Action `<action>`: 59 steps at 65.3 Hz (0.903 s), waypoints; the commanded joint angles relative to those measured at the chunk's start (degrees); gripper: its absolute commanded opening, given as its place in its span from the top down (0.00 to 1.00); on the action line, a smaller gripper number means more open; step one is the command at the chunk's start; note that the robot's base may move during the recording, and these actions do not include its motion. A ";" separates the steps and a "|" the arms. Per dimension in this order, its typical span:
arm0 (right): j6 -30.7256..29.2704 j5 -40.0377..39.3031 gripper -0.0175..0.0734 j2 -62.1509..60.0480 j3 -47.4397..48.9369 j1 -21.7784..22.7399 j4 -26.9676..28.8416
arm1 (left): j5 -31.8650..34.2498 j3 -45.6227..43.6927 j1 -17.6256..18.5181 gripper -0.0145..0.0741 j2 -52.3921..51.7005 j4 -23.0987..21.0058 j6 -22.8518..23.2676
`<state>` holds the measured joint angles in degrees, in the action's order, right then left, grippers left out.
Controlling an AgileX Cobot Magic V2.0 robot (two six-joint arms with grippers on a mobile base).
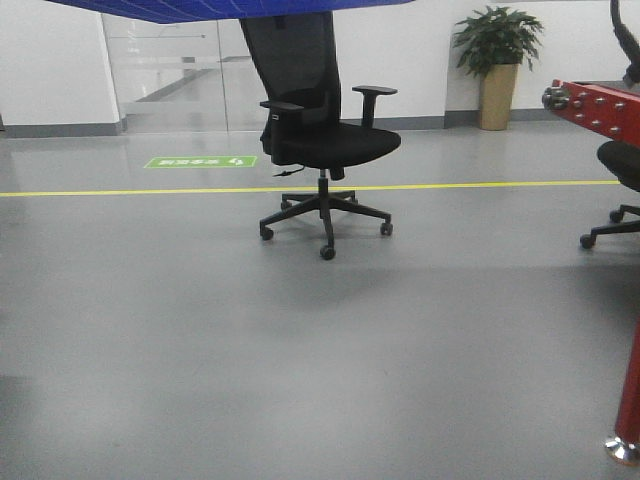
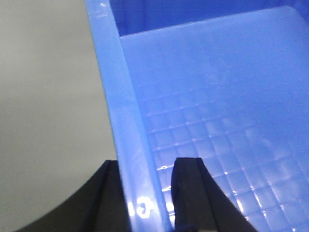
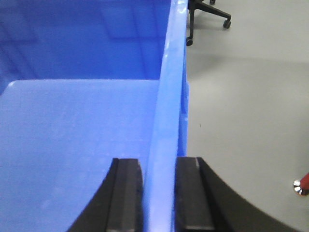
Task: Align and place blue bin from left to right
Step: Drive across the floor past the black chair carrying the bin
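The left end effector (image 2: 149, 166) and right end effector (image 3: 158, 164) each pinch a rim of the blue bin (image 2: 217, 96), so both should travel rightward together, level, avoiding twist.

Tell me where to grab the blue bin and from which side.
Probably grip the blue bin by the top rim of two opposite walls, from above, one finger inside and one outside. The walls are thin and upright, so jaws straddle them, as the left gripper and right gripper show.
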<state>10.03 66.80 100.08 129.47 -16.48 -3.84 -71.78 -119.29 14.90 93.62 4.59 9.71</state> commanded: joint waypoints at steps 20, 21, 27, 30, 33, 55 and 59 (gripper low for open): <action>-1.60 -5.97 0.97 -1.40 1.18 0.24 -2.34 | 3.17 -1.00 0.16 0.96 -1.29 1.30 -1.62; -1.60 -5.97 0.97 -1.40 1.18 0.24 -2.34 | 3.17 -1.00 0.16 0.96 -1.29 1.30 -1.62; -1.60 -5.97 0.97 -1.40 1.18 0.24 -2.34 | 3.17 -1.00 0.16 0.96 -1.29 1.30 -1.62; -1.60 -5.97 0.97 -1.40 1.18 0.24 -2.34 | 3.17 -1.00 0.16 0.96 -1.29 1.43 -1.62; -1.60 -5.97 0.97 -1.40 1.18 0.24 -2.34 | 3.17 -1.00 0.16 0.96 -1.29 1.43 -1.62; -1.60 -5.97 0.97 -1.40 1.18 0.24 -2.34 | 3.17 -1.00 0.16 0.96 -1.29 2.12 -1.62; -1.60 -5.97 0.97 -1.40 1.18 0.24 -2.34 | 3.17 -1.00 0.16 0.96 -1.29 2.12 -1.62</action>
<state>10.03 66.80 100.08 129.47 -16.38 -3.84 -71.69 -119.29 14.90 93.70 4.73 9.71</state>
